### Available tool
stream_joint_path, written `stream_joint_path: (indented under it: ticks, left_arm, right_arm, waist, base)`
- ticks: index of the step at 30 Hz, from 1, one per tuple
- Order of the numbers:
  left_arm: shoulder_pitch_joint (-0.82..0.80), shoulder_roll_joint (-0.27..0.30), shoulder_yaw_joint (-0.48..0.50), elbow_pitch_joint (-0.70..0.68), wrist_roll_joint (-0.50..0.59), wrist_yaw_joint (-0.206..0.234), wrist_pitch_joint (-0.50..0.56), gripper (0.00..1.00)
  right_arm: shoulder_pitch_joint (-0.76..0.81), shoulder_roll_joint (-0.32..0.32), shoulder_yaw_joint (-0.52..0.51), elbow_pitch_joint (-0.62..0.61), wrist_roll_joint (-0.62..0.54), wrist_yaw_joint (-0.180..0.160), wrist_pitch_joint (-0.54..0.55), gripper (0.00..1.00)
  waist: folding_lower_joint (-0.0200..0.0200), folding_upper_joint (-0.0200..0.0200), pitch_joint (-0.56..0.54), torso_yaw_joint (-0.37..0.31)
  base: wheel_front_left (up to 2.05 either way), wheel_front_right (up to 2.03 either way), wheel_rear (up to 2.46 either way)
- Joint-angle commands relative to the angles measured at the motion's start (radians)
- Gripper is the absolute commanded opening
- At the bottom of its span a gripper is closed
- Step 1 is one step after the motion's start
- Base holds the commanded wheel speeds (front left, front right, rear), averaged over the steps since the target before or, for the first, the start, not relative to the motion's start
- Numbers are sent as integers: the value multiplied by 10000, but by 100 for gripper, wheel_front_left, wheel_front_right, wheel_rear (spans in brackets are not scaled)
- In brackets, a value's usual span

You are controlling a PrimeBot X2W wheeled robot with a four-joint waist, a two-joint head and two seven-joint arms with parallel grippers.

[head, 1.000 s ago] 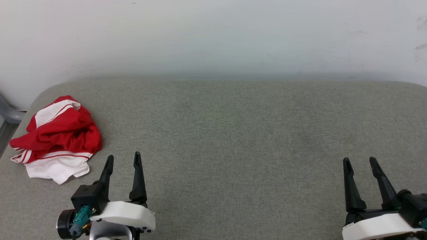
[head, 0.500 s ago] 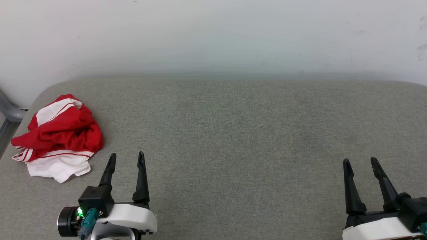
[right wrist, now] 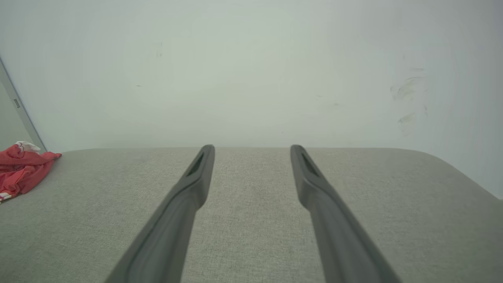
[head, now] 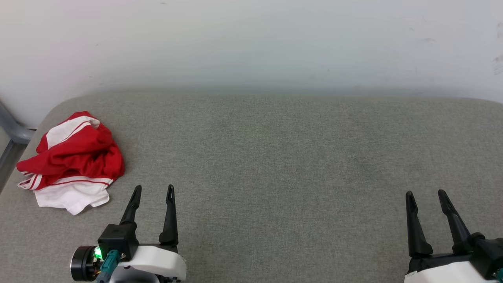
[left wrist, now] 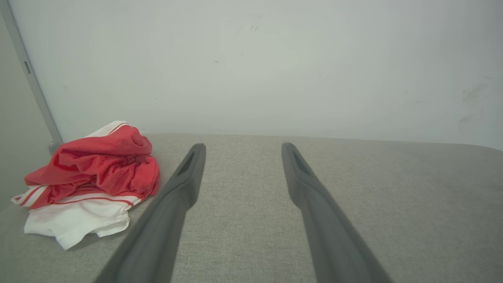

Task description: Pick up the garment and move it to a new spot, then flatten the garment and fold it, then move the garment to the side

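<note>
The garment [head: 72,159], a red T-shirt with white sleeves and thin red-and-white stripes, lies crumpled in a heap at the far left of the grey upholstered surface [head: 275,157]. In the left wrist view the garment [left wrist: 94,173] sits left of the fingers; the right wrist view catches the garment [right wrist: 21,169] at its left edge. My left gripper [head: 153,190] is open and empty at the lower left, just right of and nearer than the heap, apart from it. At the lower right, far from the cloth, my right gripper [head: 426,195] stands open with nothing in it.
A pale wall [head: 251,43] rises right behind the grey surface. A grey metal frame [head: 11,133] stands past the surface's left edge, close to the garment. The surface's corners are rounded.
The whole head picture has shifted slightly, so the camera moved. Both grippers sit a little lower in the picture, and the left one has drifted slightly right. The garment lies as before.
</note>
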Motion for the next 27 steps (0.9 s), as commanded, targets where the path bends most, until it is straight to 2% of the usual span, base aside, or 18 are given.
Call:
stream_joint_path:
  ticks: [1,8,17,27]
  left_arm:
    - [66,-8,46,35,-8,-50,-37,100]
    - [70,-31,105,224,-202,-120,-37,100]
    - [86,-30,12,298,-330,8,-36,100]
    - [5,-30,220,340,-162,135,-36,100]
  right_arm:
    - [99,-9,-29,45,143,-3,-35,100]
    - [110,-7,-64,211,432,-3,-34,100]
    - [145,-7,-94,290,539,-3,-32,100]
    - [247,-7,-29,217,446,-3,-32,100]
  waist:
    - [0,0,-3,6]
    - [0,0,-11,31]
    - [0,0,-6,95]
    - [0,0,6,850]
  base:
    - [0,0,0]
    - [0,0,0]
    - [0,0,0]
    - [0,0,0]
